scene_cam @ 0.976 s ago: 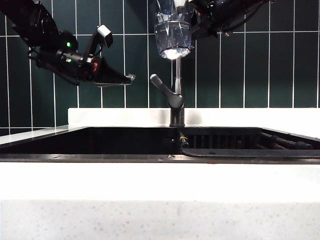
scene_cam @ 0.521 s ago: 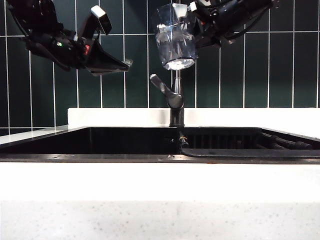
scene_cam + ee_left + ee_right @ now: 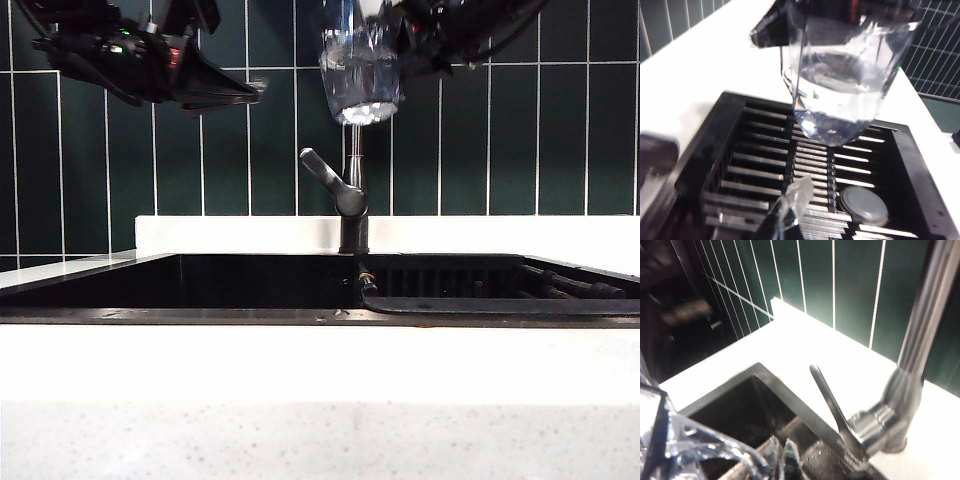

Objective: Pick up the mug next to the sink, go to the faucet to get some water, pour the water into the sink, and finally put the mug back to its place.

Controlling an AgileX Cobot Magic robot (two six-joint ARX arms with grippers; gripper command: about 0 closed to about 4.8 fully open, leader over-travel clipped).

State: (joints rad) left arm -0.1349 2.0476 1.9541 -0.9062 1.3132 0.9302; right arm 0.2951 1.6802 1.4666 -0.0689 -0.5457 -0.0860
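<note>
Mug (image 3: 361,75) w/ water held high by right gripper (image 3: 400,40) above faucet (image 3: 350,195) | left gripper (image 3: 250,92) raised at left, jaws closed, empty

A wall of dark green tiles (image 3: 560,140) with pale grout lines fills the back, from nine o'clock across to three o'clock. Below it runs a low white backsplash ledge (image 3: 500,232). At six o'clock a white speckled tabletop (image 3: 320,440) spans the foreground, its front edge brightly lit. Glare shines on the tabletop at nine o'clock.
</note>
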